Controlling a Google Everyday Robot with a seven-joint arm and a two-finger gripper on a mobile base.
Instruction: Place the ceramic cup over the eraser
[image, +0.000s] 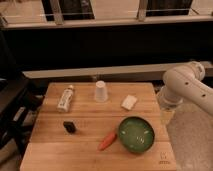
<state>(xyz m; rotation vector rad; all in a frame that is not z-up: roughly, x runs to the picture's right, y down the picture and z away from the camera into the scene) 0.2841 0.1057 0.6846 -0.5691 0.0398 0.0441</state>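
My tool hangs beside the table's right edge; I cannot tell its state. The ceramic cup stands mouth-down, ready for capping.

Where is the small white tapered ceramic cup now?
In the camera view, the white ceramic cup stands far-centre on the wooden table, between the white-labelled bottle and white block; the gripper hangs beside the table's right edge.

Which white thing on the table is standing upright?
The cup, wide end down; the bottle lies on its side, the white block lies flat. The gripper hangs by the right edge of the table.
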